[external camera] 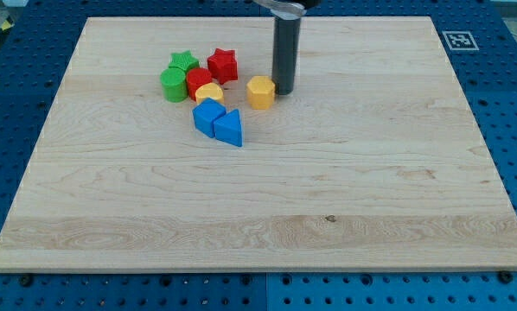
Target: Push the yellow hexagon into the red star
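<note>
Because only one camera view is on hand, everything comes from it. On the board point(328, 216) the yellow hexagon point(260, 92) lies in the upper middle, with the red star point(222, 65) up and to the view's left of it, near but apart. My tip point(285, 90) stands just beside the hexagon's right face, touching it or very nearly; the picture does not settle which.

As for handling, the hexagon looks like a small, stiff, light block, probably smooth enough to slide readily on the wood. It cannot be gripped, so the place to bear on it is a face. Since the star lies up-left, I judge the lower right face the better contact, pressed through the block's middle, or it may spin off sideways.

No hand exists here: the rod has nothing to open or close, and it holds nothing.

Crowding the star's left are a green star point(183, 60), a green block point(173, 85), a red block point(199, 81) and a second yellow block point(209, 92). Below those sit a blue block point(208, 116) and a blue triangle point(229, 129).
</note>
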### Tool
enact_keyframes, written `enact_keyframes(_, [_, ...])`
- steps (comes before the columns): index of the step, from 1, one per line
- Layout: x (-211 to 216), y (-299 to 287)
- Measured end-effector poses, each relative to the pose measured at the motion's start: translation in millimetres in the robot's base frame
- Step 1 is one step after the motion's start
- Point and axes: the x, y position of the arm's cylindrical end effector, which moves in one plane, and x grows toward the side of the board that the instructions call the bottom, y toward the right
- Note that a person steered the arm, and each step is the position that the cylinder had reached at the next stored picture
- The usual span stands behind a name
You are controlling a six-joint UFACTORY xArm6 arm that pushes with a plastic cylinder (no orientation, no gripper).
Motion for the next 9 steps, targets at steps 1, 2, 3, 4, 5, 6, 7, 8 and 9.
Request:
enact_keyframes(1, [-3.9, 2.7])
enact_keyframes(2, [18.8, 42.4])
enact_keyframes(3, [22.1, 17.7])
enact_keyframes(4, [22.1, -19.8])
enact_keyframes(5, [29.1, -15.2])
enact_keyframes(6, [36.1, -20.7])
enact_keyframes(7, [35.9, -42.5])
enact_keyframes(8, [29.3, -42.7])
enact_keyframes(9, [10.1, -42.7])
